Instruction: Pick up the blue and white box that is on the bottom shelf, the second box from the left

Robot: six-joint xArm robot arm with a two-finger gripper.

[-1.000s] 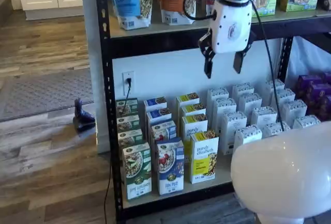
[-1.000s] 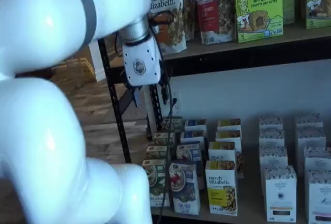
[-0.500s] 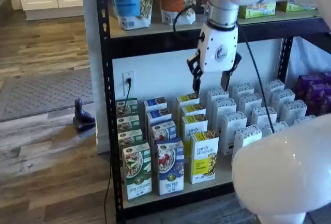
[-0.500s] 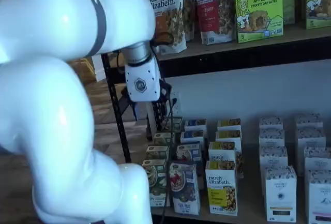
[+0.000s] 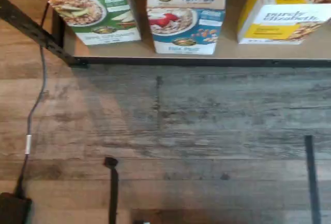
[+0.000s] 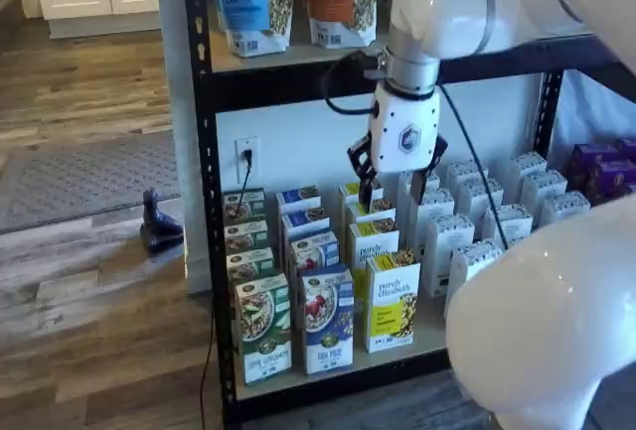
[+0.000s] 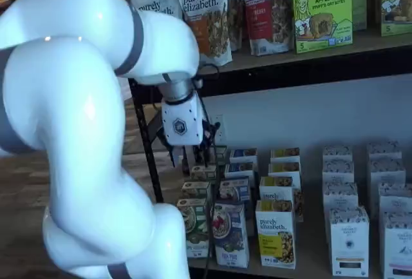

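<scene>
The blue and white box [image 6: 327, 319] stands at the front of the bottom shelf [image 6: 429, 335], squeezed between the green and white box [image 6: 263, 328] and the yellow and white box [image 6: 393, 300]. My pincer [image 6: 396, 180] hangs in front, fingers spread, empty. Risk — a finger clips a neighbour or the boxes behind. A black cable [image 5: 35, 110] trails nearby.

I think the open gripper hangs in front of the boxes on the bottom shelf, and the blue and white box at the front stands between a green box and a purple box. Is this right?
Not quite. The blue and white box stands between the green box and a yellow box, not a purple one; the shelf view shows this. The gripper is indeed open in front of the bottom shelf.
</scene>
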